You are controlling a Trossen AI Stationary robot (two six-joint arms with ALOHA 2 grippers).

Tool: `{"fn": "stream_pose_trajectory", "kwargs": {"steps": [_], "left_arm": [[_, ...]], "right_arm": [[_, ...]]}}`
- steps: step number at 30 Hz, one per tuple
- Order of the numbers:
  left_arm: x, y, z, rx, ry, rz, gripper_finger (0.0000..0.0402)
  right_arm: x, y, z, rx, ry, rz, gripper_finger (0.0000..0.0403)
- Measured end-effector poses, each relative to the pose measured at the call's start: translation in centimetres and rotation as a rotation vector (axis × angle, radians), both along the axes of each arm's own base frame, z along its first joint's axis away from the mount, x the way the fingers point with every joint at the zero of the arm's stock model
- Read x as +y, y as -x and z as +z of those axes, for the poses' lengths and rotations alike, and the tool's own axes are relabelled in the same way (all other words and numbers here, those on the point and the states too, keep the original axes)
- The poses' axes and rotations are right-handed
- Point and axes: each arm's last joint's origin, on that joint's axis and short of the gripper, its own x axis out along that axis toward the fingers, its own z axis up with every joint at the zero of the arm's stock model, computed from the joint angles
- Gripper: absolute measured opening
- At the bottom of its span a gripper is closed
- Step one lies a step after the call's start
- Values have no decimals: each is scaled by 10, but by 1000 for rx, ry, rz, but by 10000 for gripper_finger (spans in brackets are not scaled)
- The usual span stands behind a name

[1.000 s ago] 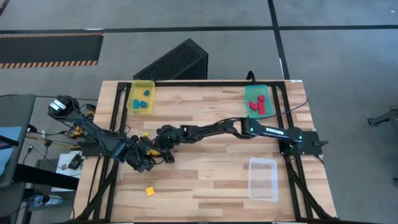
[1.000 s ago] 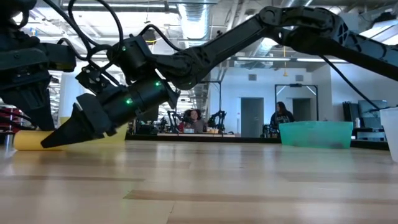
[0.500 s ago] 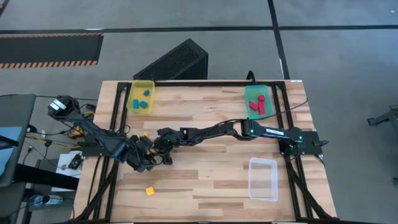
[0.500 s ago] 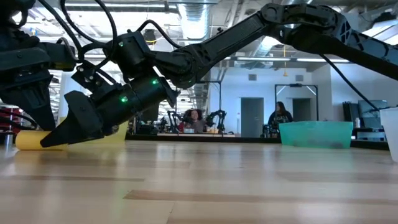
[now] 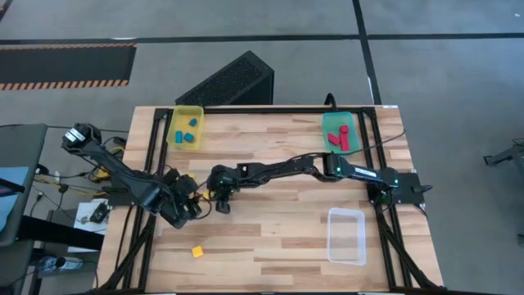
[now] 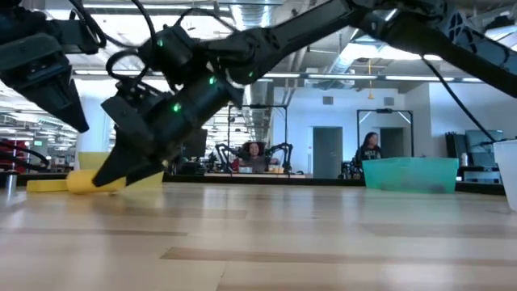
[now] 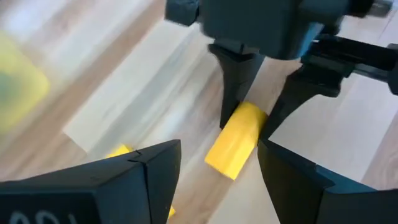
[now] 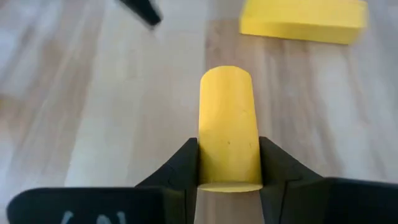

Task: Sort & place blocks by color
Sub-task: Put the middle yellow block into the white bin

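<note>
Yellow cylinder block [image 8: 226, 127], yellow flat bar [image 8: 303, 20], black tool [image 8: 227, 158], pale striped wood table [image 5: 270, 238]

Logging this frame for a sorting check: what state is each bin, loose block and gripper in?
Right gripper: shut on yellow cylinder.
Left gripper: open, close by.
Yellow bin: holds blue blocks.
Teal bin: holds red blocks.
Clear bin: empty.
Yellow cube: loose on table.

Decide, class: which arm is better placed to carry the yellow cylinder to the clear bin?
The right arm. Its tool is shut on the yellow cylinder, and the clear bin lies on its side. The left tool hangs open nearby, holding nothing.
</note>
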Motion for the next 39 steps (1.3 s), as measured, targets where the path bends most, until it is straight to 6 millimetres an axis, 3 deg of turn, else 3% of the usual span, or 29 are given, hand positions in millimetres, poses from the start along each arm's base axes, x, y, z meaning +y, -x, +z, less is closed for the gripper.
{"fn": "stream_pose_trajectory", "kwargs": {"steps": [6, 9, 14, 22, 29, 33, 39], "left_arm": [[4, 0, 3, -5, -25, -19, 201], [5, -1, 4, 3, -47, -33, 201], [10, -9, 6, -38, -83, -29, 201], [21, -36, 19, -225, -274, -5, 201], [41, -66, 43, -429, -386, 79, 201], [50, -76, 55, -487, -416, 42, 201], [63, -85, 65, -526, -442, -42, 201]], "right_arm": [[37, 22, 41, -21, 156, -82, 119], [41, 43, 57, -17, 241, -170, 119], [45, 88, 47, 18, 297, -312, 136], [65, 177, 41, 92, 201, -423, 119], [100, 244, 87, 147, 152, -507, 119], [115, 281, 115, 186, 114, -524, 119], [136, 337, 140, 259, 27, -588, 119]]}}
